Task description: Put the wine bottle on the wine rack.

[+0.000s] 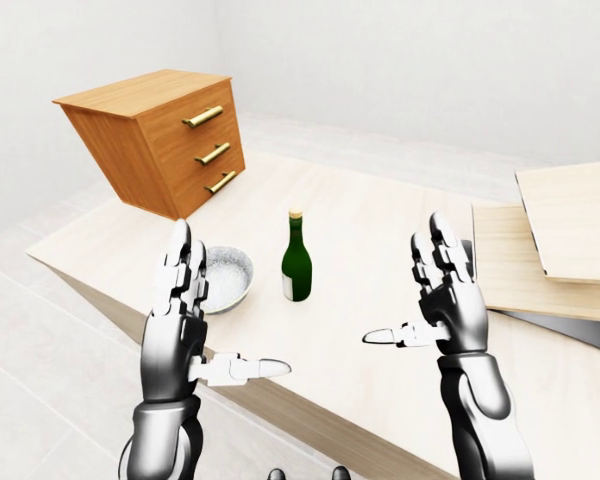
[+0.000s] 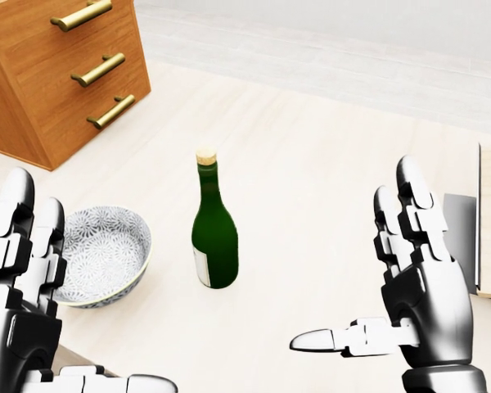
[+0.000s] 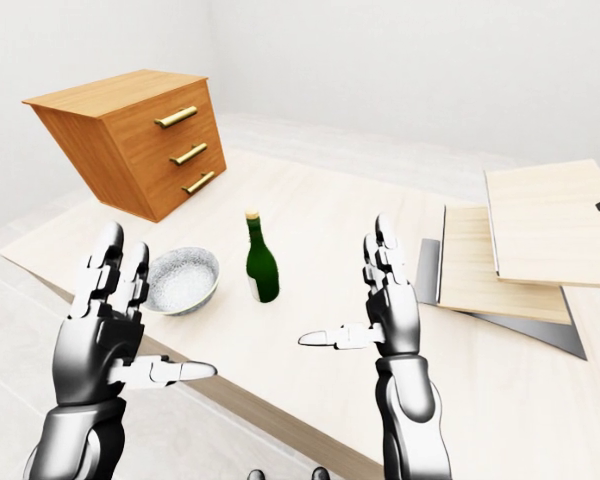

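Observation:
A dark green wine bottle [image 2: 214,233] with a tan cap and a white label stands upright on the light wooden table [image 2: 311,155], near the middle of the head view. My left hand [image 2: 90,286] is raised at the bottom left, open, with its fingers [image 2: 20,237] spread upward over the table's near edge. My right hand [image 2: 353,255] is open at the bottom right, thumb pointing left toward the bottle. Both hands are well apart from the bottle. Slanted light wooden boards [image 1: 540,245] on a grey plate at the right look like the wine rack.
A patterned grey bowl [image 2: 98,254] sits just left of the bottle, close to my left hand. A tilted wooden drawer chest [image 2: 57,74] with brass handles fills the upper left. Bare tabletop lies between the bottle and the boards. The table's near edge [image 1: 310,410] runs below my hands.

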Controlling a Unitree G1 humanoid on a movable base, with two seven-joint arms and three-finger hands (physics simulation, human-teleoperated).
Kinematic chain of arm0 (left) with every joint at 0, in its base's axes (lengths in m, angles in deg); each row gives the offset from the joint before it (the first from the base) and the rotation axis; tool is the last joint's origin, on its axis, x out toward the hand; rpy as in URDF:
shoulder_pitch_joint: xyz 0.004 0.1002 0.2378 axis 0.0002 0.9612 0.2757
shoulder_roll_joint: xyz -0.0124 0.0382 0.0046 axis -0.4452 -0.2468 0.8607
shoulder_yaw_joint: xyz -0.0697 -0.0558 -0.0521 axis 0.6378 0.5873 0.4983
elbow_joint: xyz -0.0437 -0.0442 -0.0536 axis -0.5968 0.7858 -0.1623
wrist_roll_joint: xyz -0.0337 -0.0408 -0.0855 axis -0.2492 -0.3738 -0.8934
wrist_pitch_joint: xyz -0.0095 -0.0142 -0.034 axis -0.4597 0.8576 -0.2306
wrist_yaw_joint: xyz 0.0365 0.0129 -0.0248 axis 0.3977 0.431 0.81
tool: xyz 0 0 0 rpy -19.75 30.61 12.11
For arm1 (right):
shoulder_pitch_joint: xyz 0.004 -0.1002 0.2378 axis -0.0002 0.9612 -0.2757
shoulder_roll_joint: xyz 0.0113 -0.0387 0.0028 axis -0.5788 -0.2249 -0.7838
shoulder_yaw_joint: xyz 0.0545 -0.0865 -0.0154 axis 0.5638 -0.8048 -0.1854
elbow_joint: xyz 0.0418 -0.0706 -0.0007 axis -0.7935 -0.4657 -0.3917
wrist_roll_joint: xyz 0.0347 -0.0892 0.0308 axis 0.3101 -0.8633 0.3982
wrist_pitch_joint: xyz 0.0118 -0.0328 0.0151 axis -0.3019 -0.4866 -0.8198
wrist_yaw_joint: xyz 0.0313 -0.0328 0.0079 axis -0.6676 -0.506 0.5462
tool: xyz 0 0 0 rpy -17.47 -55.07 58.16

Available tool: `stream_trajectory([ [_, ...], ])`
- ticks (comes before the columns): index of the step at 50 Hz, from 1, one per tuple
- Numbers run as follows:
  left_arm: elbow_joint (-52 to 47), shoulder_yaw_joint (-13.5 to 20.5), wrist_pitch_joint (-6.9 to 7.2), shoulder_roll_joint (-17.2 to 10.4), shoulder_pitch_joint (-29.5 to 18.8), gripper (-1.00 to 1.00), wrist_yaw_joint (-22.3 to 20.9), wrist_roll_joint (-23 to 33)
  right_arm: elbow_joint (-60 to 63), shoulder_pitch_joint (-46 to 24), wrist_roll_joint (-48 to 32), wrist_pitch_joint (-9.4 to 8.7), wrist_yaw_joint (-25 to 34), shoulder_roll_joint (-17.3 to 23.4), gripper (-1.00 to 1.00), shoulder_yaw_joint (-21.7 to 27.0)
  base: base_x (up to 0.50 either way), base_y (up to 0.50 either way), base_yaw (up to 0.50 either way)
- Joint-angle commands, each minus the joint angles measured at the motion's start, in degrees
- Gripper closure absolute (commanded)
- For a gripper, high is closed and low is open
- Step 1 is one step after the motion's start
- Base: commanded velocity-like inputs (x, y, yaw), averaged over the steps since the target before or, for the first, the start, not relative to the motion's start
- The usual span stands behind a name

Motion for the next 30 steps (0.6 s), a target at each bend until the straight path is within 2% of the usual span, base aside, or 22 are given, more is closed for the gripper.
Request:
stream_trajectory([
  [1,0.2,-0.1,0.0,0.0,0.8,-1.0,-0.1,0.0,0.0,-0.4,0.1,0.0,-0.4,0.0,-1.0,-0.3,0.3,-0.07,0.0],
  [17,-1.3,1.1,0.0,0.0,1.1,-1.0,-0.7,-0.8,-2.1,-4.0,0.7,0.0,-0.5,0.6,-1.0,0.4,0.04,0.0,0.0],
  [30,-4.5,3.2,0.0,0.5,1.2,-1.0,-1.6,-1.6,-13.4,-15.2,1.3,0.0,-1.4,1.8,-1.0,2.1,0.0,0.0,0.0],
])
